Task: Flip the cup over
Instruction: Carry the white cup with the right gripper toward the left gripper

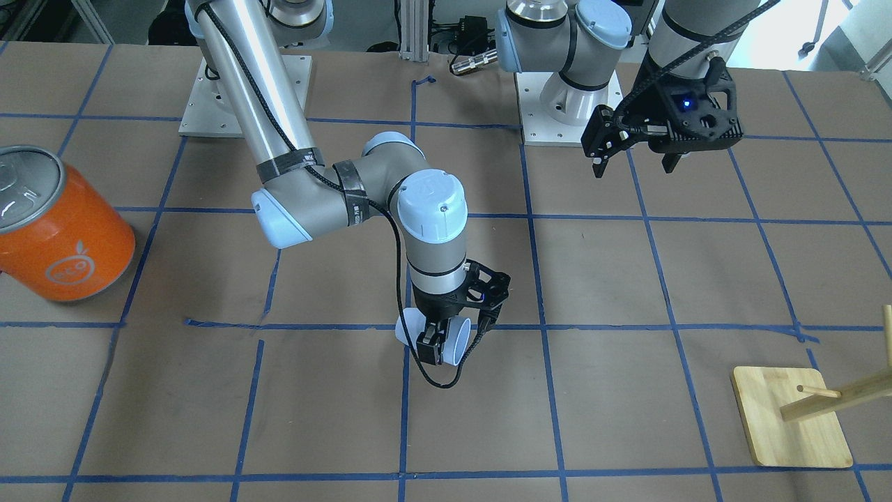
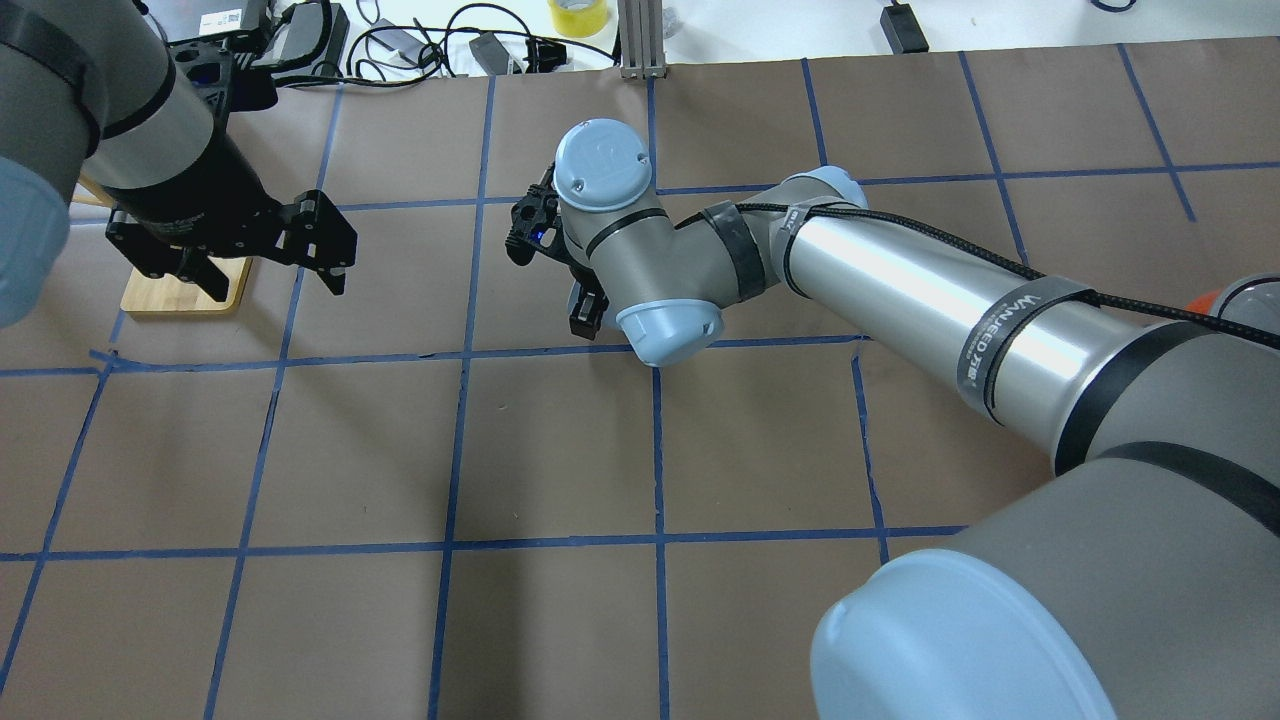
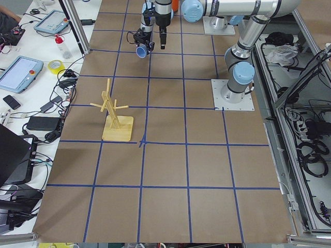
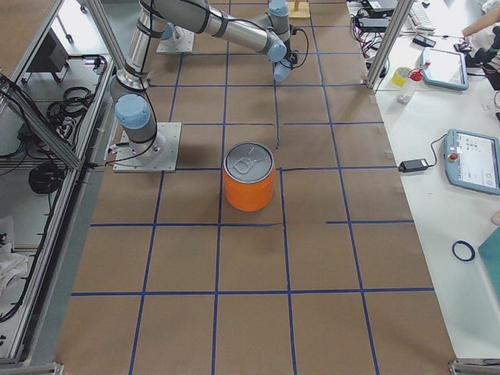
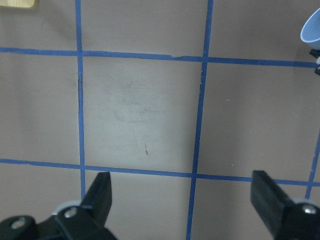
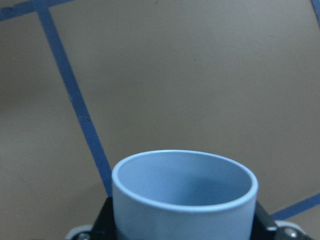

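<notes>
The cup [image 1: 456, 341], a small pale bluish-white tumbler, is tipped on its side between the fingers of my right gripper [image 1: 432, 348], near the middle of the table. Its rim points to the front view's right. The right wrist view shows its open mouth [image 6: 185, 195] between the pads, with the table paper beyond. I cannot tell whether it touches the table. My left gripper [image 1: 631, 164] is open and empty, held above the table apart from the cup. In the left wrist view its fingers [image 5: 100, 190] stand wide and the cup [image 5: 312, 27] shows at the top right edge.
A large orange can [image 1: 59, 223] with a silver top stands on the table on the robot's right. A wooden peg rack [image 1: 791, 418] on a square base stands on the robot's left, near the operators' edge. Blue tape lines grid the brown table cover.
</notes>
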